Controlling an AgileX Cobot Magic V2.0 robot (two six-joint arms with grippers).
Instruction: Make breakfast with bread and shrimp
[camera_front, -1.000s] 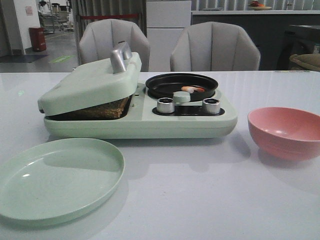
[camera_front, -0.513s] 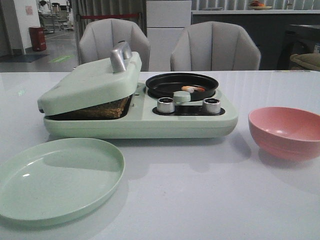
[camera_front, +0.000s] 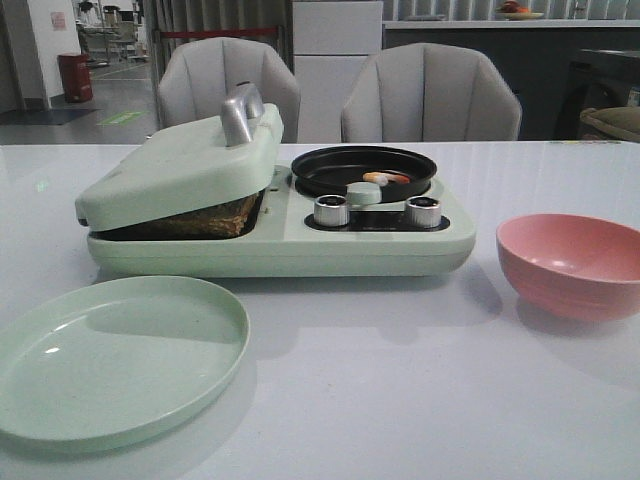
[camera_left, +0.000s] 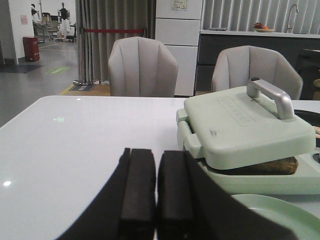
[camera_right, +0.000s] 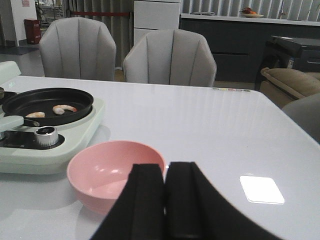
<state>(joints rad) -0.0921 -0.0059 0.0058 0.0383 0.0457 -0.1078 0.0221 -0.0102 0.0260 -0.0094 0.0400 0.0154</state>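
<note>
A: Change over the last second? None seen; the pale green round plate (camera_front: 115, 358), bread (camera_front: 205, 217) under the mint sandwich-press lid (camera_front: 180, 165) and shrimp (camera_front: 385, 178) in the black round pan (camera_front: 363, 165) lie as before, so cooking continues.

B: Grippers? Left gripper (camera_left: 150, 192) fingers together, near the press; right gripper (camera_right: 165, 197) fingers together, beside the pink bowl (camera_right: 116, 170), shrimp well apart

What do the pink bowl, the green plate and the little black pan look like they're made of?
Pink bowl: likely matte plastic or melamine, given its soft dull sheen. Green plate: apparently the same, faintly speckled. Black pan: probably nonstick-coated metal, dark with a satin rim.
</note>
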